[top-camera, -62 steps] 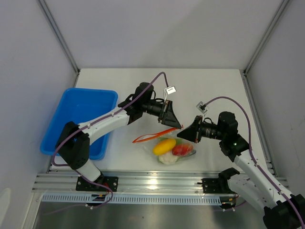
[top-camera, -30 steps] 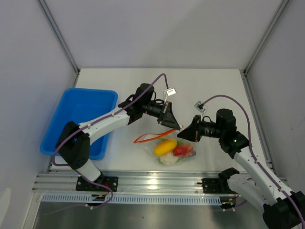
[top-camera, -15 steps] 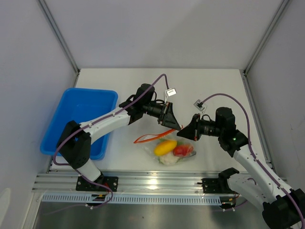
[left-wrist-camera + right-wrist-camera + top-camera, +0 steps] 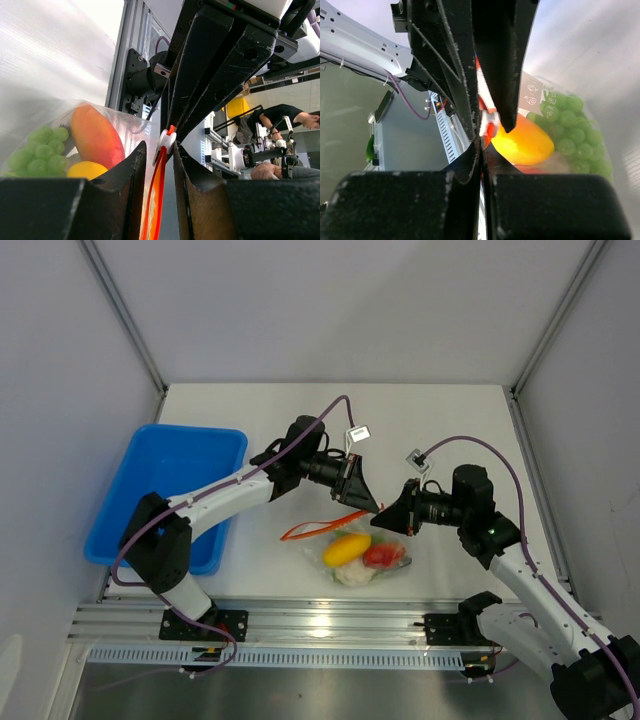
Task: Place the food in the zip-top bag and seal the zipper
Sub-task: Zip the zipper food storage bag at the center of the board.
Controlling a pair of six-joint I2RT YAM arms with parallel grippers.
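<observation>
Zipper (image 4: 322,528) at mouth of filled zip-top bag (image 4: 398,562) on counter (image 4: 450,430).
Right jaws pinched on zipper end beside white slider (image 4: 165,140); left jaws narrow, astride the zipper; yellow fruit (image 4: 345,547), red piece (image 4: 380,554), grapes (image 4: 40,150) inside bag.

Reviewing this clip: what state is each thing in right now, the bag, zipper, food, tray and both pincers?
zip-top bag: lying on the table, mouth edge lifted.
zipper: raised between both pincers; sealed or not, cannot tell.
food: inside the bag.
blue tray: flat on the table, left of the bag.
left pincer: narrowed around the zipper, grip unclear.
right pincer: shut on the zipper.
</observation>
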